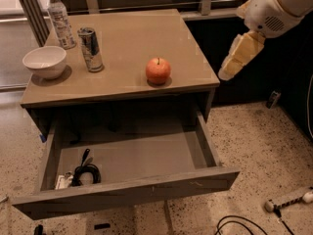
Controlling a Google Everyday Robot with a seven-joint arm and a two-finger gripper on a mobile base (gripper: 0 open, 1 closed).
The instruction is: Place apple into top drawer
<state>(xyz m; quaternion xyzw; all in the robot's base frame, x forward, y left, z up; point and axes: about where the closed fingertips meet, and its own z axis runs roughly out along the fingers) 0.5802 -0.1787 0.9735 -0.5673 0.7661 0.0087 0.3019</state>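
Note:
The red-orange apple (158, 70) sits on the tabletop near the front right corner. The top drawer (129, 192) is pulled out wide below the tabletop, its flat grey-brown front facing me. My gripper (231, 67) hangs in the air to the right of the table, beyond its right edge and a little above tabletop height. It is well apart from the apple and holds nothing that I can see. The white arm (279, 6) reaches in from the top right.
On the tabletop (137, 33) stand a white bowl (44, 61) at the left, a drink can (91, 49) and a water bottle (60, 18). A coiled black cable (84, 173) lies in the drawer's front left corner. Cables and a power strip (288, 199) lie on the speckled floor.

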